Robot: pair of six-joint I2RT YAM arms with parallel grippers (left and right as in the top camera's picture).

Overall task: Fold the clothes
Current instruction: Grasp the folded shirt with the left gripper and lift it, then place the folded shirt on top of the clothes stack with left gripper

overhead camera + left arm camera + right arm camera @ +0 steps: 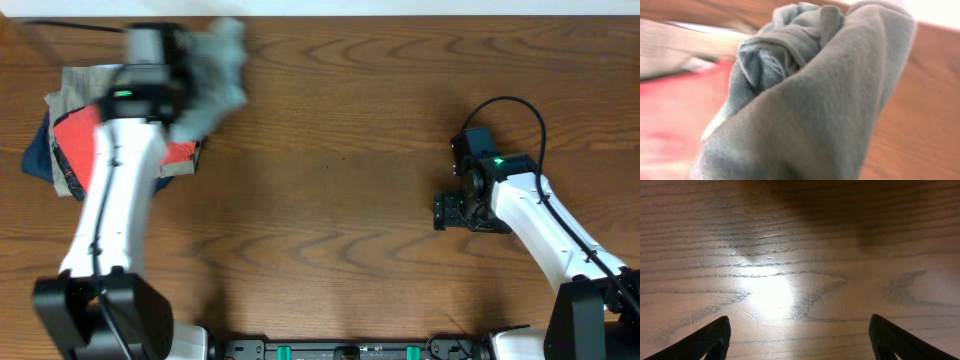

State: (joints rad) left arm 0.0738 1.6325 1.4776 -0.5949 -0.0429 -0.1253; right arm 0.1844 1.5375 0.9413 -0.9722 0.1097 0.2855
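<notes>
There, near the far-left worktop (330, 230) edge, left gripper (200, 85) clamped on bunched pale-blue garment (222, 70) by red-orange T-shirt (75, 135); wide bare wood across to right gripper (447, 212), low, opened wide, empty.

Overhead straight down, left wrist tight on clothes (805, 110), right wrist low over table (800, 255)

White arms (115, 200), blk joints, green LEDs (497, 161), blk cable (520, 103), blk fingers (705, 340).

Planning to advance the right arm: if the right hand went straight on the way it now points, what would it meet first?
Most likely the bare wooden table; only wood grain shows ahead of the right hand, whose fingers are spread apart. How far off is unclear.
</notes>
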